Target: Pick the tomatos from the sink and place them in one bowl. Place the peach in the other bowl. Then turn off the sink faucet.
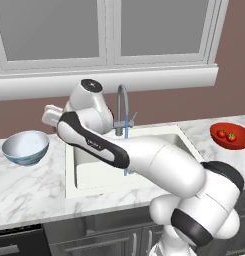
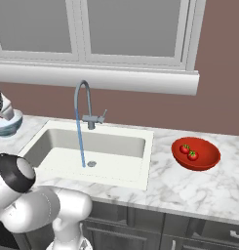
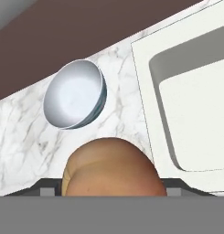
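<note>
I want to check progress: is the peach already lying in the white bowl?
No, the white bowl is empty, and the peach sits right at the gripper.

Window (image 1: 106,30) across the top of both base views: white frame, grey panes, a vertical mullion near centre. White sill (image 1: 144,80) runs below it as a thick ledge. Wall (image 1: 184,102) under the sill and at upper right is flat reddish-brown. Marble counter (image 1: 34,187), white with grey veining, spans the middle of the frame. Dark grey cabinets (image 2: 140,232) along the bottom edge. Light even, shadows soft.
</note>
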Available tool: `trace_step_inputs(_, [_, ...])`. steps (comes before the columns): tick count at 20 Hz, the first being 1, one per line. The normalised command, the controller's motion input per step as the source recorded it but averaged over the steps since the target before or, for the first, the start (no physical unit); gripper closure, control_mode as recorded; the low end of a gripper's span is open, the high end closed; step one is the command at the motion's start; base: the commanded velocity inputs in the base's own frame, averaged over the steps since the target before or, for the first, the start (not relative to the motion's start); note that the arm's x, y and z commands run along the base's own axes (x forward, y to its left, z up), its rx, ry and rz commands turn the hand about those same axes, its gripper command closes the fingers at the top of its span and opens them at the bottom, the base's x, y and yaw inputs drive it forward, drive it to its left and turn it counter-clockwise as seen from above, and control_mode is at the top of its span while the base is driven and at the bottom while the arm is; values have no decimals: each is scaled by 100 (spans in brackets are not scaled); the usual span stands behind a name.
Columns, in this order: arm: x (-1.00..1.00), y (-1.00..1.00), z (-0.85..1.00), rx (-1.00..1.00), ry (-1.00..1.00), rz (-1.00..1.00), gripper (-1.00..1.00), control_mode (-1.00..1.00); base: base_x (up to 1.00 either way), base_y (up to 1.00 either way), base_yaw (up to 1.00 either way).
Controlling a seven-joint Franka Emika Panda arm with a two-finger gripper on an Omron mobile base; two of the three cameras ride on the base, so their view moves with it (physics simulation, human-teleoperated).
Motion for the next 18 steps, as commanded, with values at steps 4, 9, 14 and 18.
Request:
trace_step_inputs(4, [26, 30, -15, 0, 0, 0, 100, -100, 0, 0, 0])
trace_step_inputs(9, [24, 20, -17, 0, -1, -5, 100, -100, 0, 0, 0])
trace_step_inputs(14, [24, 32, -17, 0, 0, -7, 100, -100, 0, 0, 0])
trace_step_inputs(18, [22, 32, -3, 0, 0, -8, 100, -100, 0, 0, 0])
